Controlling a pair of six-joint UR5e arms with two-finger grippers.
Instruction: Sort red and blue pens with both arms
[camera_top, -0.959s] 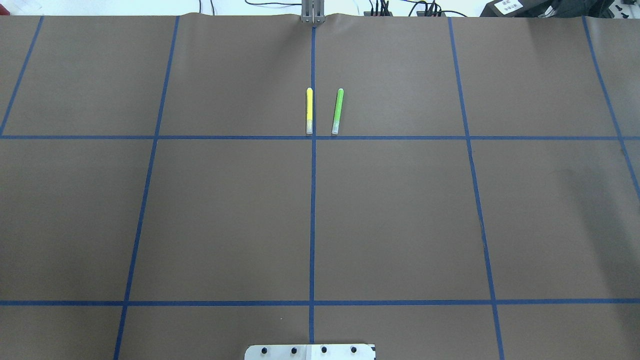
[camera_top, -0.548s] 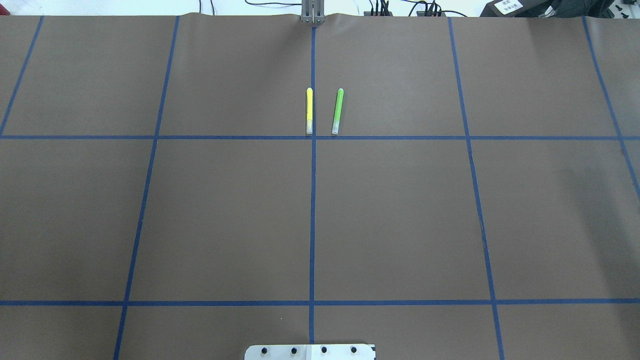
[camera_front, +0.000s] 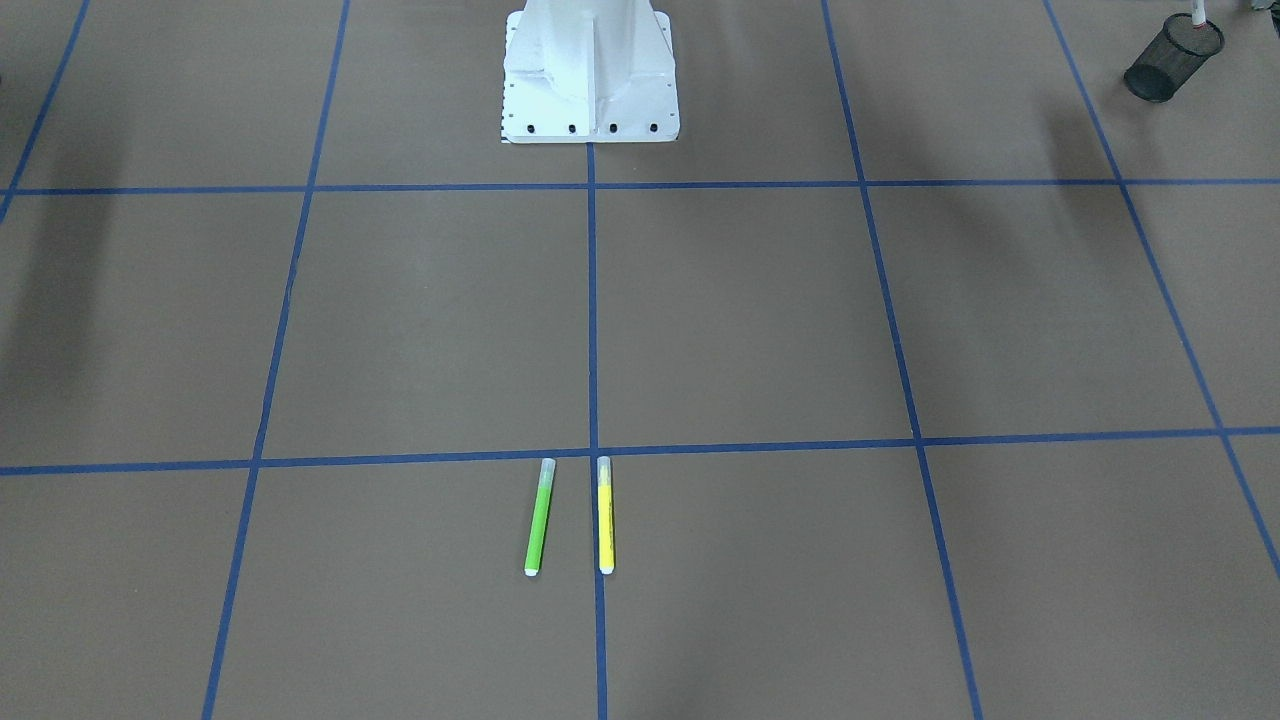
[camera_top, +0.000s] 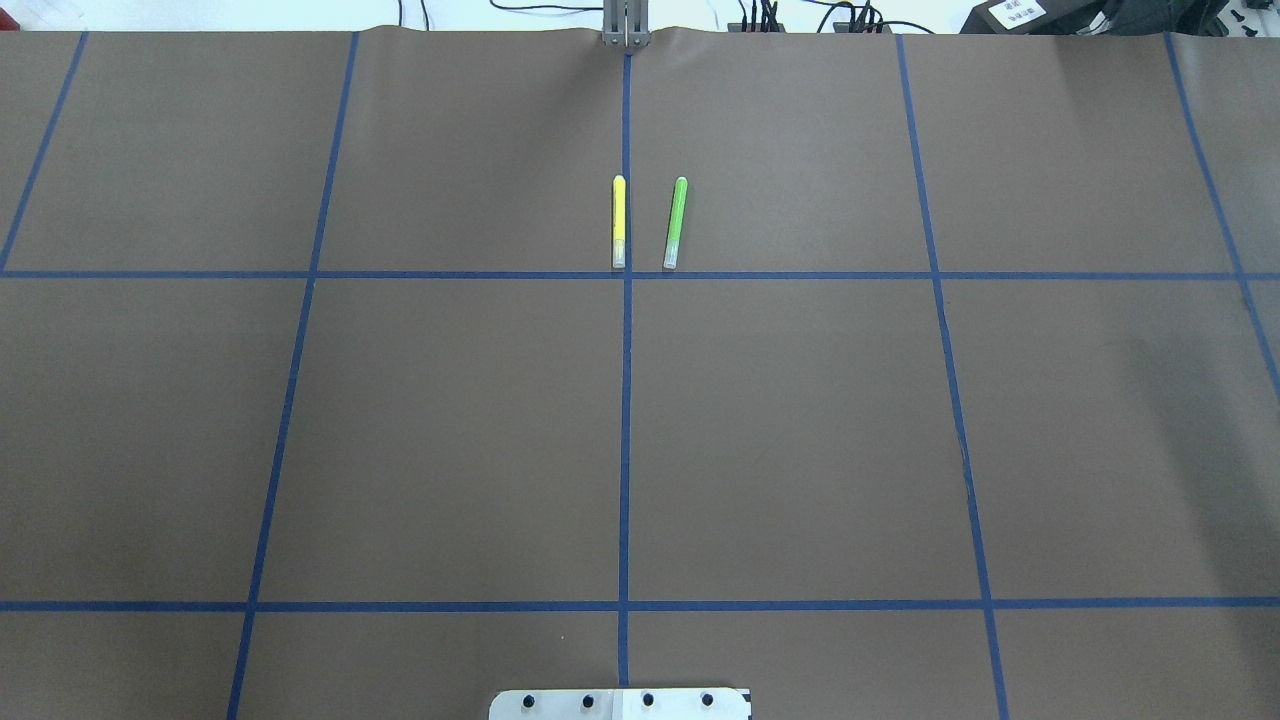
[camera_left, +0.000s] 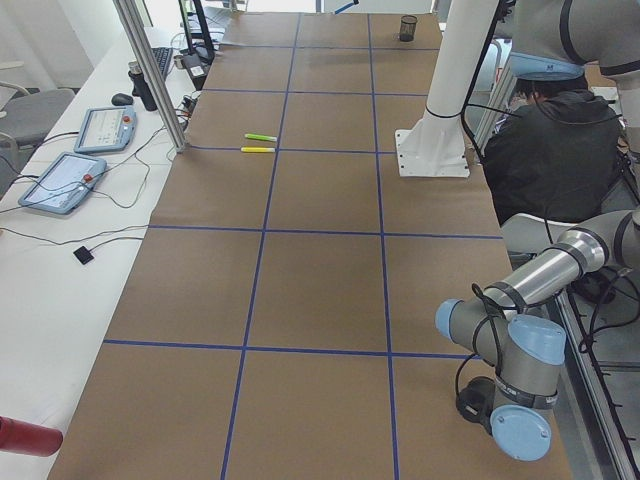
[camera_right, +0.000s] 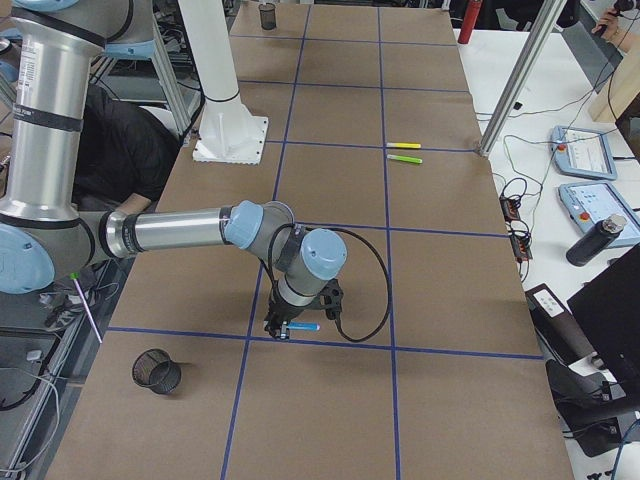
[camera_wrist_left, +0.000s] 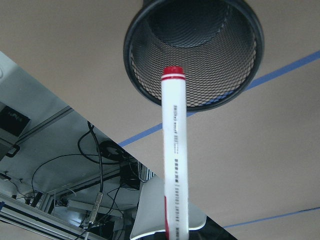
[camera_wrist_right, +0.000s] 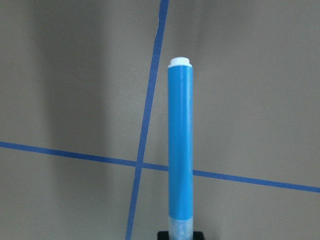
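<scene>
Looking down the left wrist camera, I have the red pen (camera_wrist_left: 175, 150) standing out ahead of the left end effector, red cap end leading. Its long axis runs straight towards the open mouth of the mesh cup (camera_wrist_left: 225, 75). The cap sits over that mouth, left of centre in the view. I judge a release here would probably land inside, though a small nudge towards the middle would be safer. The fingers fall below the frame edge. The pen stands rigid in mid-air, so I take them to be clamped on its lower barrel.

The right end effector (camera_right: 288, 325) is pinched on the blue pen (camera_wrist_right: 180, 145) at its translucent cap, white end pointing away from the fingers. Beneath it I see only bare table (camera_wrist_right: 250, 100) and a crossing of blue tape (camera_wrist_right: 150, 100), with no cup. From the right-side camera the second mesh cup (camera_right: 157, 378) stands well apart from that end effector, towards the robot's side and nearer the table's end. The right arm (camera_right: 180, 232) therefore has a carry ahead of it before that pen can drop. The left arm (camera_left: 545, 275) looks much the closer to finishing.

The yellow marker (camera_top: 619, 222) and green marker (camera_top: 676, 222) lie side by side at the far middle of the table, untouched.

A line of small print runs along the red pen's white barrel, but it is too small for me to read. I can make out no writing on the blue pen.
</scene>
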